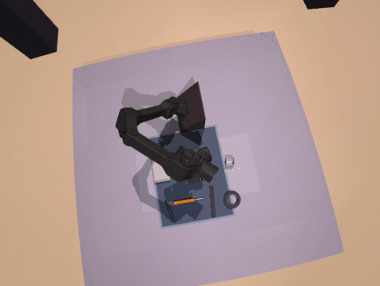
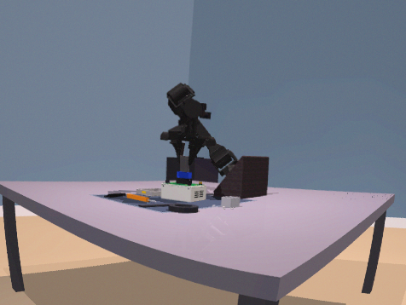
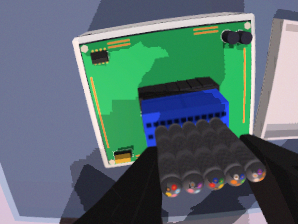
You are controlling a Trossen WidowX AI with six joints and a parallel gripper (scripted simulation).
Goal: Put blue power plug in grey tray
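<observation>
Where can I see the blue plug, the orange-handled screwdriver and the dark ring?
Blue power plug (image 2: pixel 184 175) (image 3: pixel 185 106): exterior and wrist views, on its blue body.
Orange-handled screwdriver (image 1: pixel 184 201) (image 2: pixel 137 198): top and exterior views, on its handle.
Dark ring (image 1: pixel 226 199) (image 2: pixel 183 210): top and exterior views, on its band.
</observation>
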